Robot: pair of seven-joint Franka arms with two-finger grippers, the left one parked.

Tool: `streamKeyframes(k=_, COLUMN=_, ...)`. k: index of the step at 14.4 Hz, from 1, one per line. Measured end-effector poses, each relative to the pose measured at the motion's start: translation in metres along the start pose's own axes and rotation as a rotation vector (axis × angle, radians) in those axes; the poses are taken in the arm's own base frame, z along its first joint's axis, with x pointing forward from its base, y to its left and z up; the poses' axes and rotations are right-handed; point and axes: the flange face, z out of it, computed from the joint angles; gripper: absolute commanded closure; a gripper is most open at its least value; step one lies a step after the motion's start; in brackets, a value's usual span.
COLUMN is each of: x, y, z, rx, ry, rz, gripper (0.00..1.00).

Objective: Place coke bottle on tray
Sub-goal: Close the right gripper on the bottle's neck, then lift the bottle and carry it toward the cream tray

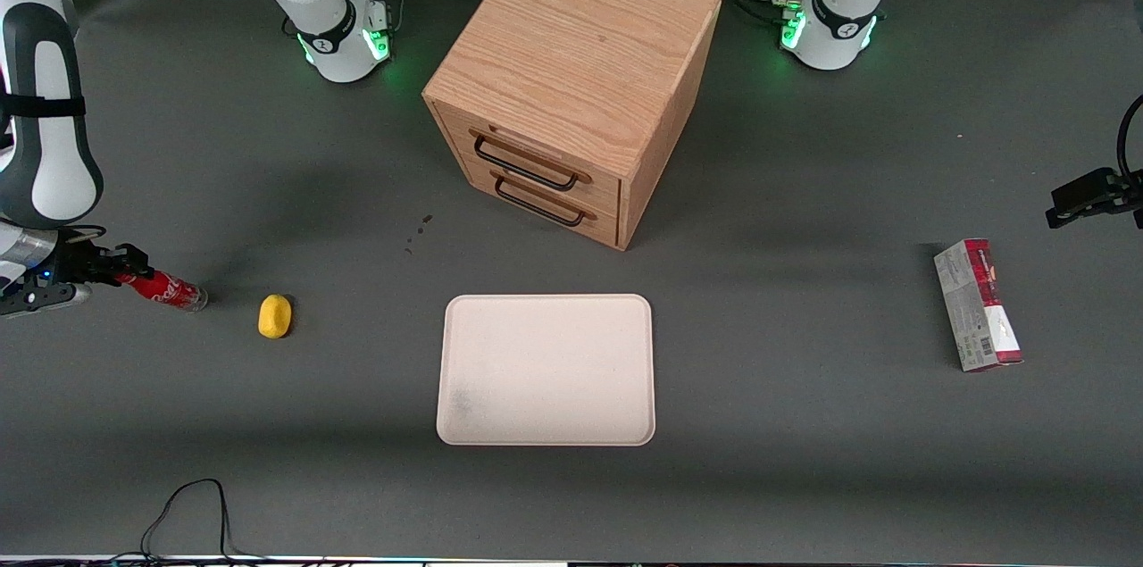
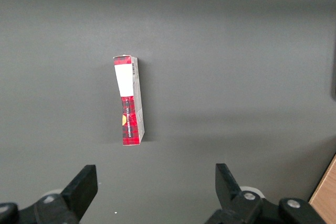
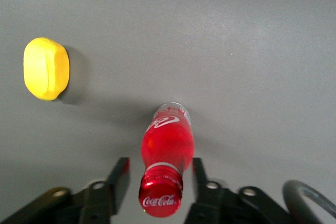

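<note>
Table: you work on a dark grey table (image 1: 804,424), with the tray (image 1: 546,369) as your landmark, in front of the drawer cabinet (image 1: 571,85).
Bottle: the coke bottle (image 3: 167,156) stands well off the tray toward the working arm's end.
Jaws: your gripper (image 3: 157,174) straddles its neck, jaws apart, not clamped.
Risk: the round bottle could tip or slip if you close off-centre.
Room: only the lemon (image 1: 275,315) sits between bottle and tray; pass above it.

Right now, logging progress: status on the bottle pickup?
Gripper open, fingers straddling the coke bottle at its neck. Bottle standing on table, not lifted. Tray bare; lemon sits between.
</note>
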Motion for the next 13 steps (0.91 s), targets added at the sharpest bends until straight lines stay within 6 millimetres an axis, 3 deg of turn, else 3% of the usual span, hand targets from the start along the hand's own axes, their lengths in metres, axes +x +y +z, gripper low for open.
streamKeyframes(k=5, x=0.001, y=0.000, z=-0.002, rx=-0.003, ry=0.004, rz=-0.029, gripper=1.00)
streamKeyframes(k=7, x=0.007, y=0.000, z=-0.014, rx=-0.006, ry=0.014, rz=-0.037, gripper=1.00)
streamKeyframes(k=9, x=0.021, y=-0.005, z=-0.052, rx=0.019, ry=0.005, rz=-0.058, gripper=1.00)
streamKeyframes(k=11, x=0.037, y=-0.010, z=-0.119, rx=0.031, ry=0.006, rz=-0.091, gripper=1.00)
streamKeyframes(k=13, x=0.040, y=-0.016, z=-0.192, rx=0.011, ry=0.000, rz=-0.122, gripper=1.00)
